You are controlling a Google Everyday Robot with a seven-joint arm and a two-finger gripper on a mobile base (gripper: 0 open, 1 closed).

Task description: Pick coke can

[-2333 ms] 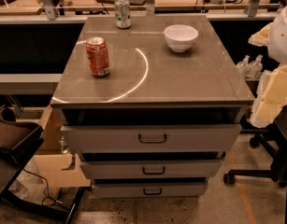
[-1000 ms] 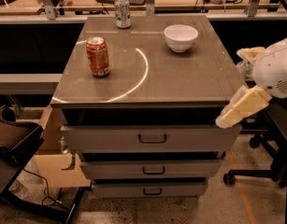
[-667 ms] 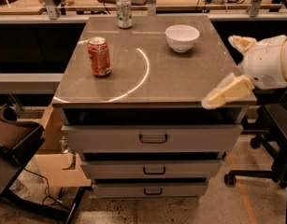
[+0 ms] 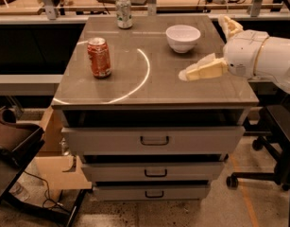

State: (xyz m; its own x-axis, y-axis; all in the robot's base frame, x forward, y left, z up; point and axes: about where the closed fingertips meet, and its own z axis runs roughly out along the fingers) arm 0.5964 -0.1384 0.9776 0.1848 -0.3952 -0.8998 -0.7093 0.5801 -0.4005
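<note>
Camera view: my tool, spread, has swung over the desk; the coke can stands well apart.

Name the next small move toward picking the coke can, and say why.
Probably carry the gripper left across the cabinet top toward the coke can. The gripper hangs over the top's right side, just in front of the white bowl, jaws open, while the can stands upright and untouched on the left side, well apart from it.
</note>
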